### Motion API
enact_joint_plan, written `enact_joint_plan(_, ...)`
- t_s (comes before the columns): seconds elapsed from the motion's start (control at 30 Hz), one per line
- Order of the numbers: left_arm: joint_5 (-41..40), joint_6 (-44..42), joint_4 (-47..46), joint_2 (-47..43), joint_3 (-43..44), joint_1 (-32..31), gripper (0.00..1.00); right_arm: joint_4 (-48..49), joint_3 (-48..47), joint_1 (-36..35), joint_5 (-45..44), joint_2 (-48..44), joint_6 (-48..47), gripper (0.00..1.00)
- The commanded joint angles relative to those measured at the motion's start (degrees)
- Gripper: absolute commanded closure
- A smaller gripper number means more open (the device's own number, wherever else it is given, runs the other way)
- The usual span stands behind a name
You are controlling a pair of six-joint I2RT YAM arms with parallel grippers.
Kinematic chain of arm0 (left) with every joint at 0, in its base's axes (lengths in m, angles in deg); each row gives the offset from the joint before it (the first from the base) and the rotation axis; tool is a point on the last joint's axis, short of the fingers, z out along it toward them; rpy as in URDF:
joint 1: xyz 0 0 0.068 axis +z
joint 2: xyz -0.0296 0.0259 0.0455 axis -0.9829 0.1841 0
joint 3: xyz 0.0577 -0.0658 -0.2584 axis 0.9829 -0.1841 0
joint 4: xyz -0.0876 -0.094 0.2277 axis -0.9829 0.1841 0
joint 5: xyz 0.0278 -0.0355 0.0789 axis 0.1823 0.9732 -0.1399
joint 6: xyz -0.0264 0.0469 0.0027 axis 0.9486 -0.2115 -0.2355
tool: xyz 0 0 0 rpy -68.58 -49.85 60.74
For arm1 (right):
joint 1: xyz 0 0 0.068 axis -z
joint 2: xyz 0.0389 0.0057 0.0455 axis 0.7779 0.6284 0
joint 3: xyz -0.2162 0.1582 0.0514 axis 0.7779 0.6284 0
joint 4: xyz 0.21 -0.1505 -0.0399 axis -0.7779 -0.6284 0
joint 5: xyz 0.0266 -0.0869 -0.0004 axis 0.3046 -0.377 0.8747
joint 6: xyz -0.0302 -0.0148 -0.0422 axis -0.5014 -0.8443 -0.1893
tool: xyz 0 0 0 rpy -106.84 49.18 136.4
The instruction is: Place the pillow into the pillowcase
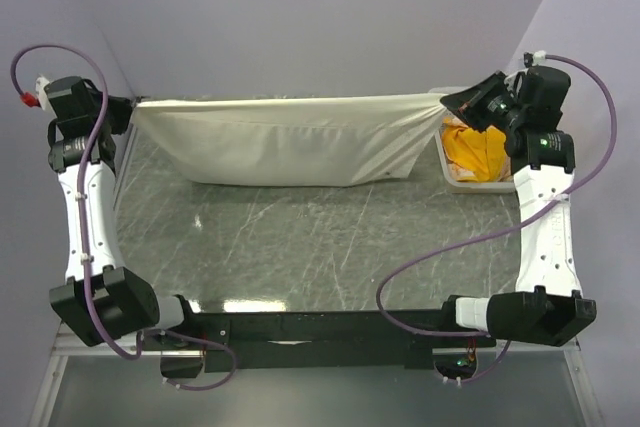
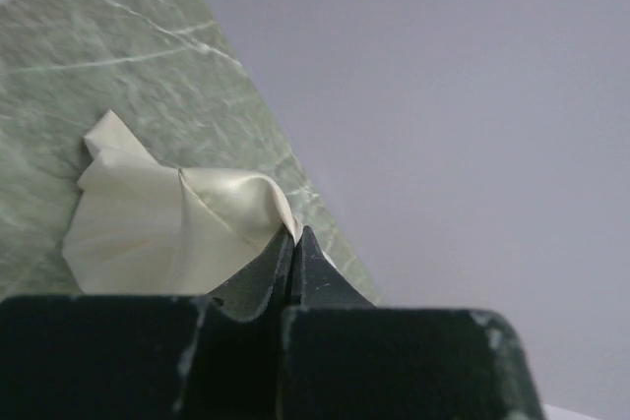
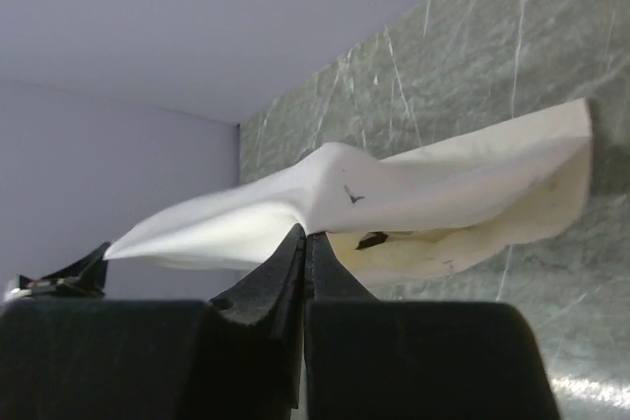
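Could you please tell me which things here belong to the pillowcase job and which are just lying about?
Job in hand: pillowcase, pinched at one end by the left fingers and at the other by the right fingers.
Lying about: bin at the table's far right; orange cloth inside it.

A robotics lab cell: left arm (image 1: 85,217) and right arm (image 1: 545,222) bolted to a marbled table (image 1: 300,247), plain lavender walls (image 1: 300,17).

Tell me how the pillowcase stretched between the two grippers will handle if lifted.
Probably floppy: the pillowcase sags and wrinkles between the left gripper and right gripper. Likely light, since two small pinches hold its top edge up. Its slight sheen hints it could slip.
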Motion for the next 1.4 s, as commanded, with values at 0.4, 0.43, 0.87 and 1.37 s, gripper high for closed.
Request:
enact_joint_plan(0.4,7.7,5.9,0.4,18.5,44.1,3.3,0.99,11.1,-34.0,3.2,8.1,14.1,15.1,1.00)
enact_joint_plan(0.43,8.0,6.2,-0.5,13.8,40.5,5.7,0.99,11.7,-27.5,3.1,7.7,11.8,14.7,1.00)
enact_joint_plan(0.87,3.1,3.3,-7.2,-18.7,-31.5,13.2,0.48,12.6,48.1,-2.6,0.2,-26.7,-2.4,0.52)
enact_joint_plan(1.37,-23.4,-5.9,-1.8,-16.4,-31.1,-17.7,0.22,19.3,35.3,-19.5,-18.8,-1.0,-7.8,0.14)
